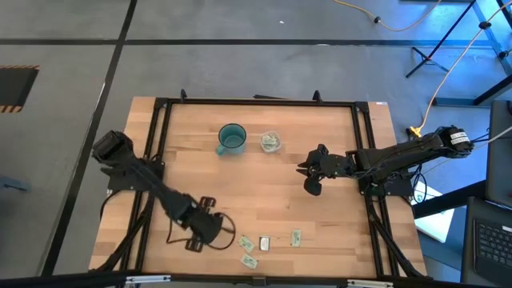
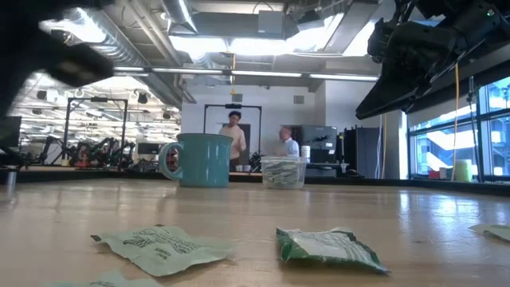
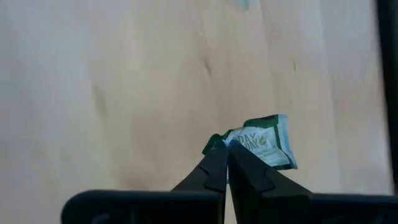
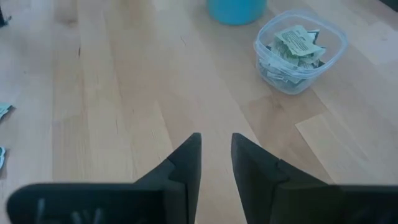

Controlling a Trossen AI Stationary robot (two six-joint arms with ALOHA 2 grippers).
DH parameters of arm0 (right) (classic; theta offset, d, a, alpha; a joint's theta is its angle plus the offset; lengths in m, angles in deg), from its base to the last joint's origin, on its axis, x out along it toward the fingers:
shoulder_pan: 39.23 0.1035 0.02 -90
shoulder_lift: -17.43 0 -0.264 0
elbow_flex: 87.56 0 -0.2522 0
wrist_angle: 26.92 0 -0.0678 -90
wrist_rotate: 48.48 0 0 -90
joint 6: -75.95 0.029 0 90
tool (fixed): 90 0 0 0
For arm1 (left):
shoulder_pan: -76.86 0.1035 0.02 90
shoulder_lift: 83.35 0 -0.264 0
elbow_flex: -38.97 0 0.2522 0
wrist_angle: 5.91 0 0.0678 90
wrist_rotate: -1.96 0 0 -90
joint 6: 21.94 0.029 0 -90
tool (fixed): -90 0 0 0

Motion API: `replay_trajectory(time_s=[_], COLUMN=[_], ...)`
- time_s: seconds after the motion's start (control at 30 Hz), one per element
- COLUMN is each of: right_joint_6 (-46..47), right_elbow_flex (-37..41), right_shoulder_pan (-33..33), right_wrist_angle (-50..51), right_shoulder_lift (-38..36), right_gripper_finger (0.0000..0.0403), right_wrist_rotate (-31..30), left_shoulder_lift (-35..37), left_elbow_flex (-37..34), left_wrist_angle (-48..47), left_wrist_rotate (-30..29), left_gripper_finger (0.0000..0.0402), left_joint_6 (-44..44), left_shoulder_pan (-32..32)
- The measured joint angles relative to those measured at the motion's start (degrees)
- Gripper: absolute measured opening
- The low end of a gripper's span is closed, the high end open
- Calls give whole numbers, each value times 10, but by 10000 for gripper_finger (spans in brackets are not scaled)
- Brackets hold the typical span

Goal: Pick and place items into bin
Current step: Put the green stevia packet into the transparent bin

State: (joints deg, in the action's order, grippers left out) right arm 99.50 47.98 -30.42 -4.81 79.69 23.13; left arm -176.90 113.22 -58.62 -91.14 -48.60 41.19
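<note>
At my left pincer (image 3: 227, 163) | fingertips pressed together, pinching a pale green packet (image 3: 264, 140) by its edge | clear cup (image 1: 270, 142) far ahead, beside teal mug (image 1: 232, 138).

I see a grey concrete floor (image 1: 240, 64) around my light wooden table (image 1: 264, 200), bright ceiling strip lights (image 2: 239, 44) overhead, tall windows (image 2: 446, 143) at right.

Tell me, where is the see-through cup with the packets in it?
The clear cup stands toward the table's far edge in the high view, right beside the teal mug, with green packets already inside.
</note>
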Motion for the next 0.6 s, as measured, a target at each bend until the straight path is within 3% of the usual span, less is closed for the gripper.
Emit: replay_trajectory(time_s=[0.1, 0.37, 0.5, 0.6], right_joint_6=[0, 0, 0, 0], right_elbow_flex=[0, 0, 0, 0], right_shoulder_pan=[0, 0, 0, 0], right_wrist_angle=[0, 0, 0, 0], right_shoulder_lift=[0, 0, 0, 0], right_gripper_finger=[92, 92, 92, 92], right_wrist_rotate=[0, 0, 0, 0], left_shoulder_lift=[28, 54, 39, 15], left_elbow_flex=[20, 59, 67, 69], left_wrist_angle=[6, 83, 167, 230], left_wrist_rotate=[-7, -121, -105, -41], left_gripper_finger=[3, 3, 3, 3], left_joint_6=[29, 142, 239, 270], left_shoulder_pan=[48, 232, 336, 408])
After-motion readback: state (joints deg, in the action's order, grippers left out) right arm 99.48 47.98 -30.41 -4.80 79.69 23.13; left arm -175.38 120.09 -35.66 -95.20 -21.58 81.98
